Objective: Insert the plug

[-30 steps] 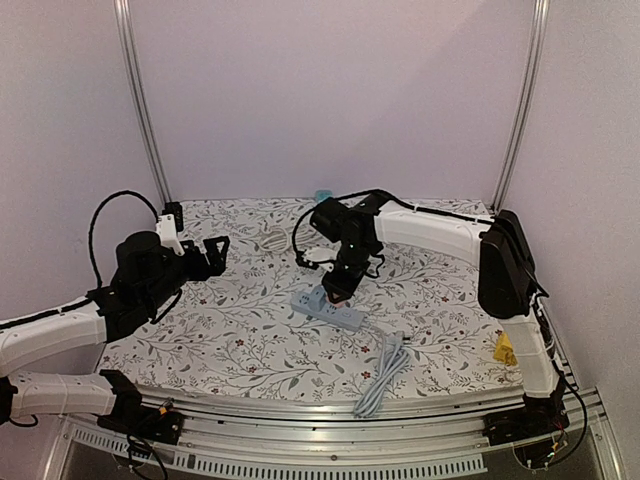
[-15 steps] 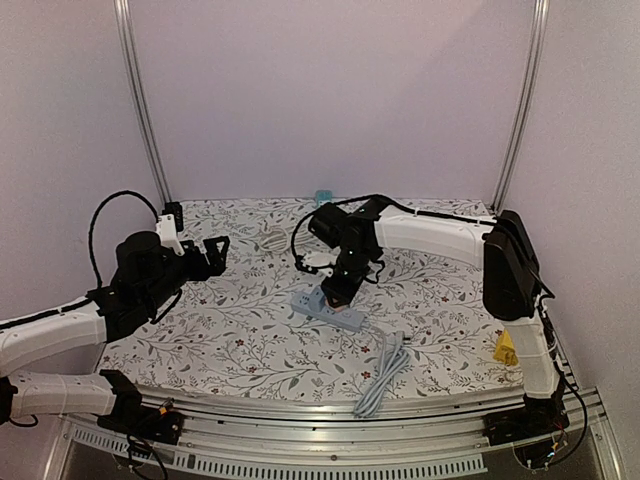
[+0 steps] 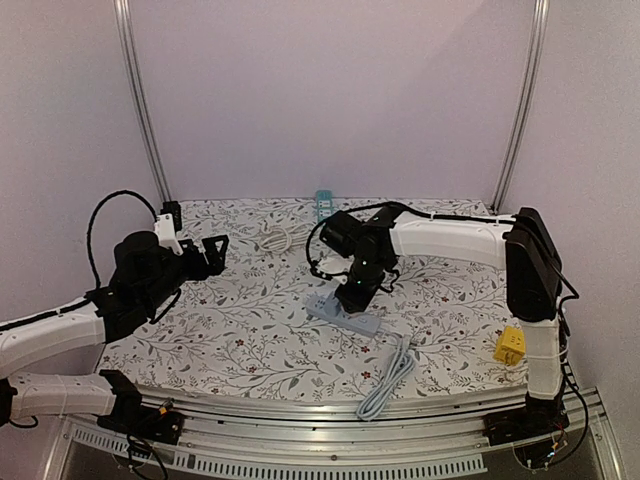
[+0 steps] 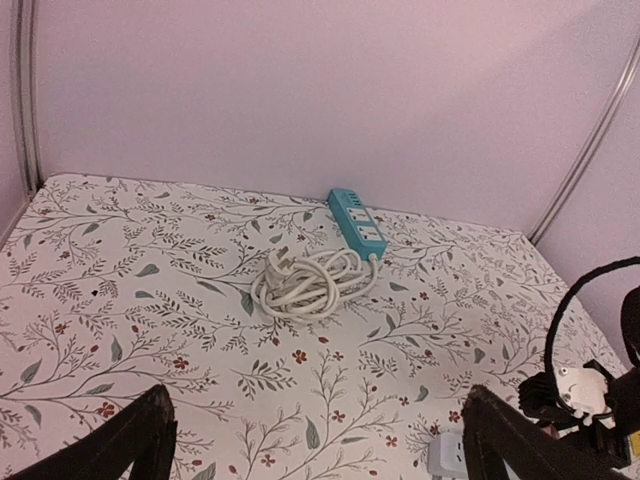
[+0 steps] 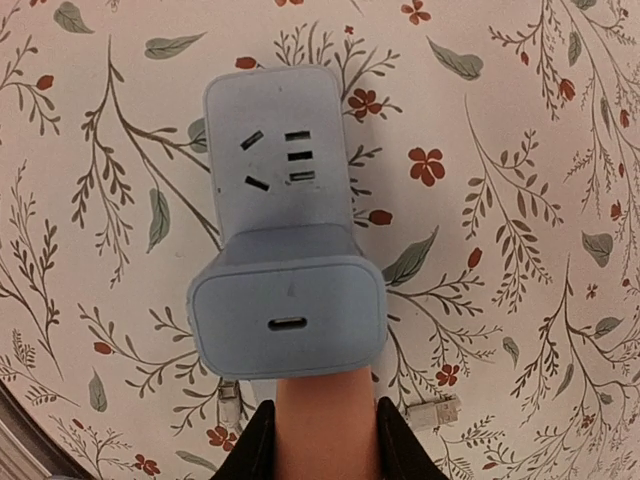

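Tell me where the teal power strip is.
In the left wrist view the teal power strip lies at the back of the table near the wall, slightly right of centre, with the coiled white cable just in front of it.

The left arm is held raised at the left, its hand spread wide. The right arm is reached inward, its hand pointed down and clamped on the charger plug.

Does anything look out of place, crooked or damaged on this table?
Nothing spilled or damaged. The grey power strip lies slanted on the table, and the bundled cord beside it reaches past the near edge. The charger in the right fingers sits over the strip.
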`<control>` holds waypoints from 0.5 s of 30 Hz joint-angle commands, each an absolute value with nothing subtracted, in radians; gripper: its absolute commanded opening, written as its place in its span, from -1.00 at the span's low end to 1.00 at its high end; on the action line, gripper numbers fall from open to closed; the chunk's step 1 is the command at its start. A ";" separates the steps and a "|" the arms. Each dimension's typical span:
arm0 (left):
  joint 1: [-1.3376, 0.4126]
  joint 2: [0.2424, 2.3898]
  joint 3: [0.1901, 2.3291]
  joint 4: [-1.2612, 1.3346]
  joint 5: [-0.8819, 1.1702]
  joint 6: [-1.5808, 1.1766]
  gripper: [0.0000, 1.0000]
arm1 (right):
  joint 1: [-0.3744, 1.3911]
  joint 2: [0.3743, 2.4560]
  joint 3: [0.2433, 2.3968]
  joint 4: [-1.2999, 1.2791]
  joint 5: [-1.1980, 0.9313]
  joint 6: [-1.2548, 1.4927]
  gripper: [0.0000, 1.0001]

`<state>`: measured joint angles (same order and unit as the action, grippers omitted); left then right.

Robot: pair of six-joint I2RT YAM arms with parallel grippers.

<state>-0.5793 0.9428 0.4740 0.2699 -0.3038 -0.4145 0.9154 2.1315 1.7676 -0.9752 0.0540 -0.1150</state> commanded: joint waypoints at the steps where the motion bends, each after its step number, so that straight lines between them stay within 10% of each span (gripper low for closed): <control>1: -0.563 0.932 0.457 0.261 -0.306 -0.411 0.99 | 0.905 2.077 1.682 -1.065 0.089 -0.062 -1.00; 15: -0.563 0.933 0.460 0.260 -0.295 -0.413 0.99 | 0.904 2.049 1.811 -1.105 0.107 -0.118 -1.00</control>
